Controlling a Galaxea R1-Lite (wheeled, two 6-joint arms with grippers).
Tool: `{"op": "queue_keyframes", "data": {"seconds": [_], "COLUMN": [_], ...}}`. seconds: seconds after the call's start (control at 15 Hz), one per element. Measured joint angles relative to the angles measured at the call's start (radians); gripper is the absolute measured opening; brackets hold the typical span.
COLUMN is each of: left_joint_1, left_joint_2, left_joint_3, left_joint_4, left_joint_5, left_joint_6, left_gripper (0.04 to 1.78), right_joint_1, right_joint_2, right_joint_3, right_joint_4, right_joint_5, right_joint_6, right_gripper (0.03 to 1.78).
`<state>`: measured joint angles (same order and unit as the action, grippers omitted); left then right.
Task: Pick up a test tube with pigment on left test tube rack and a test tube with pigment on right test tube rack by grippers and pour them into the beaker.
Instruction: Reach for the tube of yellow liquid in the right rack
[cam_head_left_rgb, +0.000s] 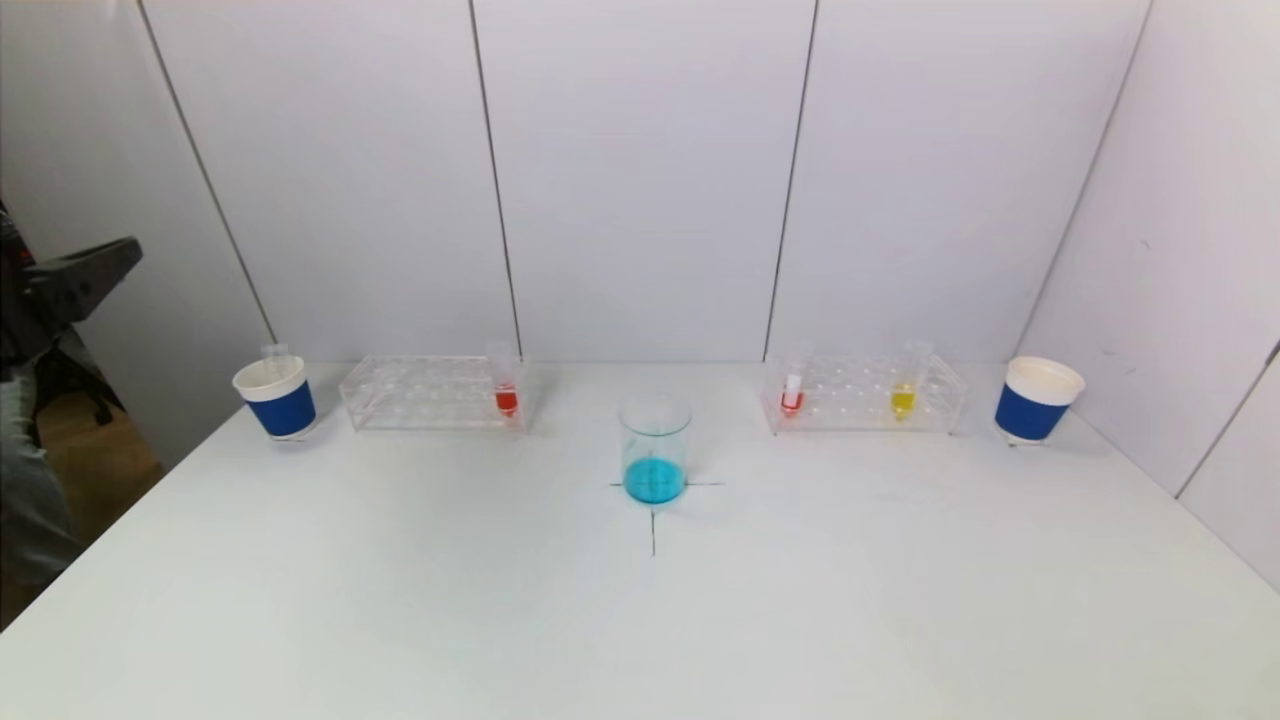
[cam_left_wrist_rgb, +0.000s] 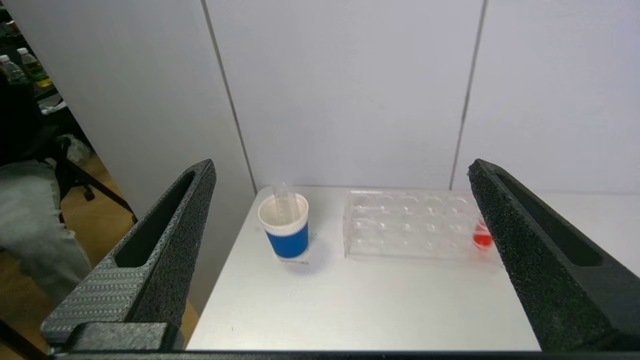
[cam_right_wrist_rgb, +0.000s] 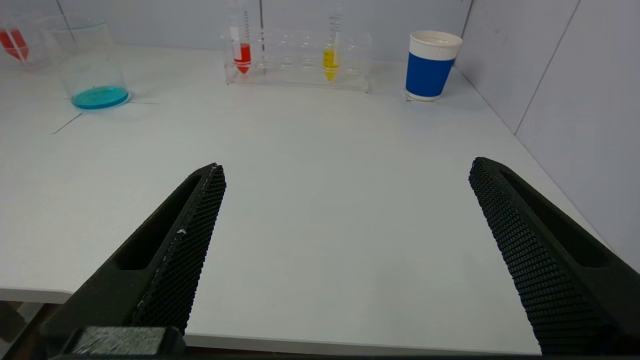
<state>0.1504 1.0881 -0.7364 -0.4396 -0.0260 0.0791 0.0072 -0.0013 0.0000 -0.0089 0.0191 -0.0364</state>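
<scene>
A glass beaker (cam_head_left_rgb: 655, 447) with blue liquid stands mid-table on a cross mark. The left clear rack (cam_head_left_rgb: 430, 392) holds one tube with red pigment (cam_head_left_rgb: 506, 387) at its right end. The right clear rack (cam_head_left_rgb: 865, 392) holds a red tube (cam_head_left_rgb: 792, 392) and a yellow tube (cam_head_left_rgb: 903, 392). My left gripper (cam_left_wrist_rgb: 342, 167) is open and empty, off the table's left side, facing the left rack (cam_left_wrist_rgb: 407, 225) and its red tube (cam_left_wrist_rgb: 482, 239). My right gripper (cam_right_wrist_rgb: 346, 165) is open and empty above the table's front edge, far from the right rack (cam_right_wrist_rgb: 300, 60).
A blue-and-white paper cup (cam_head_left_rgb: 277, 398) with an empty tube (cam_left_wrist_rgb: 284, 200) in it stands left of the left rack. A second cup (cam_head_left_rgb: 1037, 400) stands right of the right rack. White walls close the back and right. A person sits beyond the left edge.
</scene>
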Motion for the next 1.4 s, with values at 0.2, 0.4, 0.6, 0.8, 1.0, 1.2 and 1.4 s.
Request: {"op": "queue_keyframes", "data": {"seconds": [0.2,0.4,0.6,0.8,1.0,1.2,1.4], "left_joint_1": [-0.001,-0.002,-0.004,-0.018,-0.055,-0.122,-0.156], "left_joint_2": [-0.247,-0.429,-0.557,-0.689,-0.782,-0.841,-0.908], "left_joint_3": [0.079,0.11,0.115,0.113,0.094,0.079,0.073], "left_joint_4": [0.192,0.433,0.577,0.715,0.854,0.918,0.996], "left_joint_5": [-0.085,-0.158,-0.21,-0.245,-0.243,-0.237,-0.183], "left_joint_6": [-0.002,-0.06,-0.108,-0.107,-0.107,-0.099,-0.074], "left_gripper": [1.76,1.76,1.76,1.76,1.76,1.76,1.76], "right_joint_1": [0.0,0.0,0.0,0.0,0.0,0.0,0.0], "right_joint_2": [0.0,0.0,0.0,0.0,0.0,0.0,0.0], "right_joint_3": [0.0,0.0,0.0,0.0,0.0,0.0,0.0], "right_joint_4": [0.0,0.0,0.0,0.0,0.0,0.0,0.0], "right_joint_5": [0.0,0.0,0.0,0.0,0.0,0.0,0.0], "right_joint_6": [0.0,0.0,0.0,0.0,0.0,0.0,0.0], "right_gripper": [1.77,1.77,1.77,1.77,1.77,1.77,1.77]}}
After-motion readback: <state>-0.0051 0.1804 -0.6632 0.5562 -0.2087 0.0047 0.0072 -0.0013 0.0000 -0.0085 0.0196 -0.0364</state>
